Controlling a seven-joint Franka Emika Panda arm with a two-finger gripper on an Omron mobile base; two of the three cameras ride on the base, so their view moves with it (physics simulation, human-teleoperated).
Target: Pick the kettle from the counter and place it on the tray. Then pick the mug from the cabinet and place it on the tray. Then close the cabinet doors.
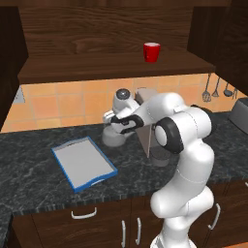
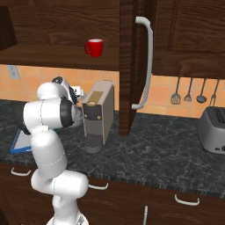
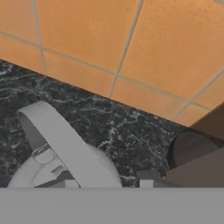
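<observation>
With the pincer (image 1: 116, 127) down over the kettle (image 1: 112, 137), grip uncertain, the first step is underway; next: lift and carry toward seven o'clock onto the tray (image 1: 77, 185).

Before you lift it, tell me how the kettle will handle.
The kettle looks like rigid metal, squat and wide-based, so probably stable on the counter. Lifted by its arched handle, it may swing or tilt under the gripper. Its smooth finish could be slippery.
</observation>
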